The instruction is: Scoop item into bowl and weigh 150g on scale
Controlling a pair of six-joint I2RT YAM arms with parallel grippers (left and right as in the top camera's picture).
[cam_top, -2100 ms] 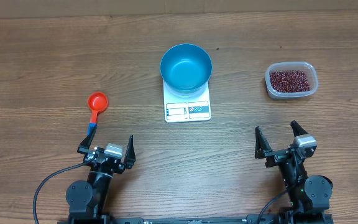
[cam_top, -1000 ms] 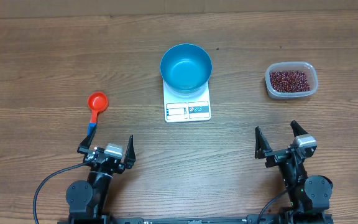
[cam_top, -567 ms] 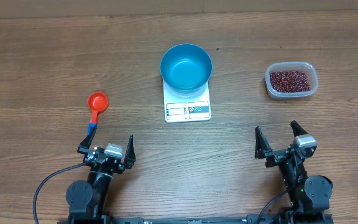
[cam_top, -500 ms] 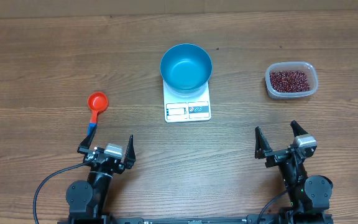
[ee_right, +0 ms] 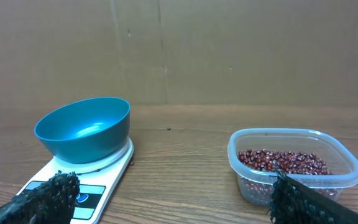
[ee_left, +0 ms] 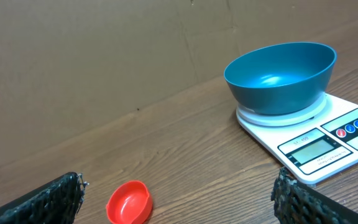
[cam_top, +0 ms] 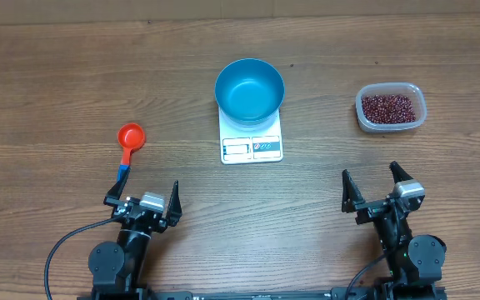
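Observation:
The blue bowl (cam_top: 249, 90) stands empty on the white scale (cam_top: 252, 147) at the table's middle; both show in the left wrist view, bowl (ee_left: 280, 76) on scale (ee_left: 316, 144), and in the right wrist view, bowl (ee_right: 83, 129) on scale (ee_right: 89, 180). Dark red-brown beans (cam_top: 387, 107) fill a clear tub (cam_top: 391, 125) at the far right, seen as beans (ee_right: 283, 162) by the right wrist camera. A red scoop (cam_top: 130, 138) with a blue handle lies at the left, its cup (ee_left: 129, 203) in the left wrist view. My left gripper (cam_top: 142, 197) and right gripper (cam_top: 377, 186) rest open near the front edge, holding nothing.
A brown cardboard wall (ee_left: 104, 56) backs the wooden table (cam_top: 73, 75). One stray bean (ee_right: 168, 130) lies on the wood behind the scale.

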